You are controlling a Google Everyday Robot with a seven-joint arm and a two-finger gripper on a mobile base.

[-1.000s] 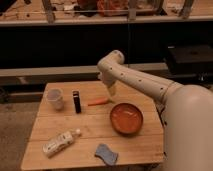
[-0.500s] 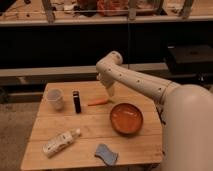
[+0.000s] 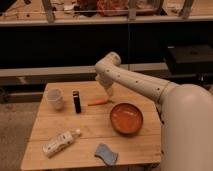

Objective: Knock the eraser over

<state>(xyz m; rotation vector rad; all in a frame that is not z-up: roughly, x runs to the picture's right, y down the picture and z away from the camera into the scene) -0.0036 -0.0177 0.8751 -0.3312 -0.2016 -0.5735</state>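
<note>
The eraser, a slim black block, stands upright on the wooden table just right of the clear plastic cup. My white arm reaches in from the right and bends at an elbow above the table's far edge. The gripper hangs down from there, above the right end of the thin orange stick. It is to the right of the eraser, with a gap between them.
An orange bowl sits at the right of the table. A white plastic bottle lies on its side at the front left. A blue-grey cloth piece lies at the front edge. Dark shelving stands behind the table.
The arm's elbow and gripper have shifted slightly left toward the eraser. The objects on the table have not moved.
</note>
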